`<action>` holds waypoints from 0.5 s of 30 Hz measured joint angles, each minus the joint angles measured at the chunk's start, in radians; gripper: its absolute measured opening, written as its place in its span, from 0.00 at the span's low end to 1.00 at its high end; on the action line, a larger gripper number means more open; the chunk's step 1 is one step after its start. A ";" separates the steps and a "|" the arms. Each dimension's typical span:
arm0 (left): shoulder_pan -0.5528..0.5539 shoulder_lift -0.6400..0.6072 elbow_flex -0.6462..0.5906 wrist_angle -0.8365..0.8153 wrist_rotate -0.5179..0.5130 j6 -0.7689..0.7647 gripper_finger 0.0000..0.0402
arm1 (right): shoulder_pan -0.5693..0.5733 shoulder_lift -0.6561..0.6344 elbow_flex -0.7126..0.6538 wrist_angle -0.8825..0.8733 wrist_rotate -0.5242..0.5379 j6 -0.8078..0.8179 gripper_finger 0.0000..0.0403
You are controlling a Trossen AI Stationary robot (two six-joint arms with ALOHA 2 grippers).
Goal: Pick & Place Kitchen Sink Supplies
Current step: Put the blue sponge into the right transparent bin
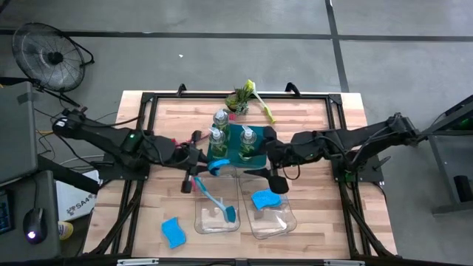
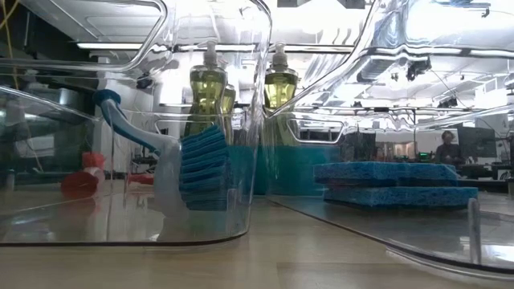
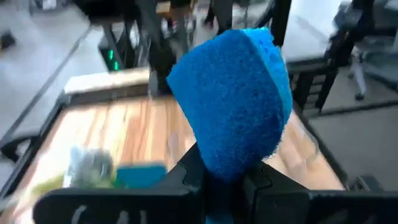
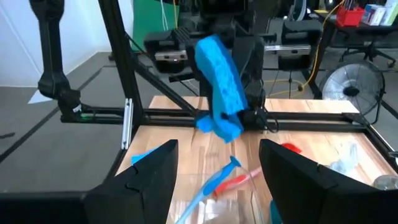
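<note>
Sponge [image 3: 233, 99] pinched between the pressed-together fingers of the left gripper [image 1: 209, 167], held in the air near the far end of the left bin [image 1: 216, 209], where a blue brush [image 1: 216, 204] lies. The right gripper [image 1: 267, 171] hangs spread and empty over the right bin [image 1: 270, 214]. Only an edge is clamped, so the sponge could slip or land outside the bin.

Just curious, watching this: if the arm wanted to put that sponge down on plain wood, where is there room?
Bare wood lies right of the teal tray, and more at the near right corner beside the clear bin. The middle is crowded: pump bottles, both bins, the left gripper shut on its blue sponge, and the right gripper.
</note>
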 joint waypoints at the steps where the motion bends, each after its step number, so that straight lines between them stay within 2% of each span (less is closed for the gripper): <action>1: 0.009 0.007 0.001 0.022 0.016 0.010 0.08 | 0.000 0.001 0.000 0.001 0.001 0.000 0.55; 15: 0.103 0.123 0.000 0.220 0.179 0.090 0.08 | -0.006 0.033 0.000 0.067 0.068 0.044 0.55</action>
